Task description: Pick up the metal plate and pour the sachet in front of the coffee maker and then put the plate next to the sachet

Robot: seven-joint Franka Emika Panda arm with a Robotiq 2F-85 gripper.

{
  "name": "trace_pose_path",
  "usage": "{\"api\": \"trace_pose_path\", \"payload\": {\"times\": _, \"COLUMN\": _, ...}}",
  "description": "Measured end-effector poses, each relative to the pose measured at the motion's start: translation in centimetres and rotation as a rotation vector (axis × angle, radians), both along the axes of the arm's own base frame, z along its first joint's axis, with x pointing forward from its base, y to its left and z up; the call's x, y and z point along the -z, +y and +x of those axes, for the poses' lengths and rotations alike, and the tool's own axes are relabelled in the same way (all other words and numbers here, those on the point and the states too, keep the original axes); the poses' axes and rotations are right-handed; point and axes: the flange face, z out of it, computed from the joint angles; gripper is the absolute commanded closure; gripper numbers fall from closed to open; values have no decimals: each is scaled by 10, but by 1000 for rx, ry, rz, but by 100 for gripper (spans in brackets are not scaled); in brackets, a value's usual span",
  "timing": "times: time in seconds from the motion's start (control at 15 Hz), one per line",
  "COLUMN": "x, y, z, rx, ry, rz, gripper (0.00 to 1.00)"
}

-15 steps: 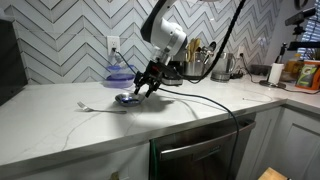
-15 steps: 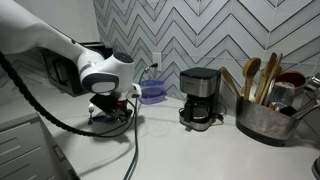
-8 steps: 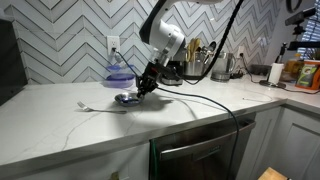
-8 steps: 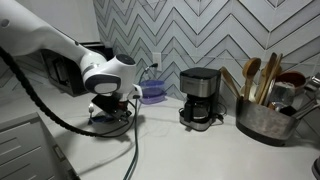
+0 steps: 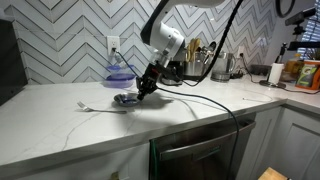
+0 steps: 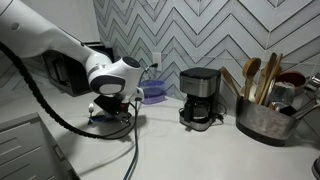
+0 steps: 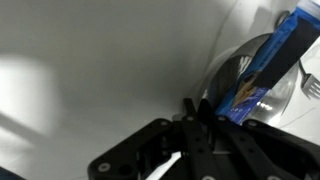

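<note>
Right, my gripper (image 5: 143, 90) is down at the counter (image 5: 60, 112), fingers pinched together on the rim of the metal plate (image 7: 238, 66), with the sachet (image 7: 262, 62) lying across it. The coffee maker (image 6: 201, 97) sits well apart. It's a thin edge grip, so I judge the plate could swivel on the lift and dump the sachet early.

Nothing can be read anywhere: the sachet (image 7: 262, 70) in the wrist view carries yellowish print on its blue wrapper, too blurred to make out, and the labels on the bottles (image 5: 300, 72) in an exterior view are too small
</note>
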Motion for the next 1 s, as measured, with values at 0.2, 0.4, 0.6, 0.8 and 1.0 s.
{"api": "trace_pose_path", "payload": {"times": 0.2, "x": 3, "y": -1, "z": 1, "rx": -2, "ry": 27, "rz": 24, "gripper": 81}}
{"api": "trace_pose_path", "payload": {"times": 0.4, "x": 5, "y": -2, "z": 2, "rx": -5, "ry": 50, "rz": 62, "gripper": 85}}
{"api": "trace_pose_path", "payload": {"times": 0.6, "x": 7, "y": -3, "z": 4, "rx": -7, "ry": 67, "rz": 104, "gripper": 88}}
{"api": "trace_pose_path", "payload": {"times": 0.8, "x": 9, "y": -6, "z": 6, "rx": -4, "ry": 81, "rz": 150, "gripper": 89}}
{"api": "trace_pose_path", "payload": {"times": 1.0, "x": 11, "y": -9, "z": 9, "rx": 5, "ry": 97, "rz": 193, "gripper": 89}}
